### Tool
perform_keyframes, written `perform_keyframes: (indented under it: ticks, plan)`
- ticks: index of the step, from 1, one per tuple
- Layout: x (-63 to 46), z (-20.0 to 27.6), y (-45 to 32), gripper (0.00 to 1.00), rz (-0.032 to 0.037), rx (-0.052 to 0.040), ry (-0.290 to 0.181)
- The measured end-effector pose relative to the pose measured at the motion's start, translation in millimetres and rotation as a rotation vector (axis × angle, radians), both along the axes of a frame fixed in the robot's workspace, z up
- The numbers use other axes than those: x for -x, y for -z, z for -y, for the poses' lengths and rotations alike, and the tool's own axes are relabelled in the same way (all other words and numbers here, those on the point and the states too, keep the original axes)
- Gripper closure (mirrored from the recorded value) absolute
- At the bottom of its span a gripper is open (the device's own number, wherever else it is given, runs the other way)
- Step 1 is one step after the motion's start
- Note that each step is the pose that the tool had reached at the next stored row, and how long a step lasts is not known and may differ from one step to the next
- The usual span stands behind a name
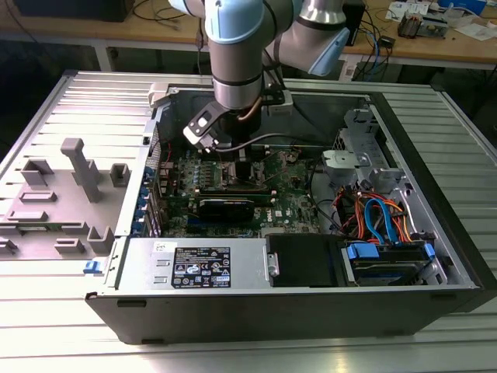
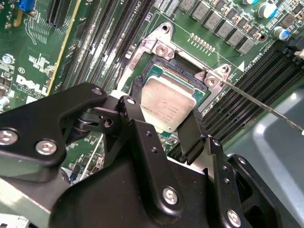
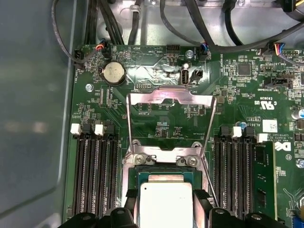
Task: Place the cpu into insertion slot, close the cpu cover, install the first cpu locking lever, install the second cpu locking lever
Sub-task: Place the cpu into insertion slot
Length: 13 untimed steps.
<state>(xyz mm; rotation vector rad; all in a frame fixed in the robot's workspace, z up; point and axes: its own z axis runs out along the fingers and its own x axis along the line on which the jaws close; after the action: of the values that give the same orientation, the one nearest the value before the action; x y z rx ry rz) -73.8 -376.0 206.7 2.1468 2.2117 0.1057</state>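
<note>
The cpu (image 2: 168,100), a flat square chip with a silvery top, sits between my two black fingers (image 2: 135,111) directly over the insertion slot (image 2: 164,70). My gripper (image 2: 164,121) is shut on it, one finger against each of two opposite edges. In the first wrist view the cpu (image 3: 165,202) lies low over the socket frame (image 3: 142,160), with my gripper (image 3: 165,211) around it. The cpu cover (image 3: 171,94) is swung open, and the board shows through its window. A thin locking lever (image 3: 208,142) stands free beside the cover. In the exterior view my gripper (image 1: 241,167) reaches down into the computer case.
Black memory slots (image 3: 95,175) flank the socket on both sides, with one green memory stick (image 3: 263,180) seated. A coin cell (image 3: 114,72) and black cables (image 3: 166,23) lie beyond the cover. The power supply (image 1: 198,264), the drive bay's blue and orange cables (image 1: 380,221) and the case walls enclose the board.
</note>
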Motion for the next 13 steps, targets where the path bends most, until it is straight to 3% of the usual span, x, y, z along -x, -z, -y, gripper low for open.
perform_keyframes:
  ticks: [13]
  plan:
    - [0.4,-0.1,7.7,0.46,0.0001,0.0,0.015]
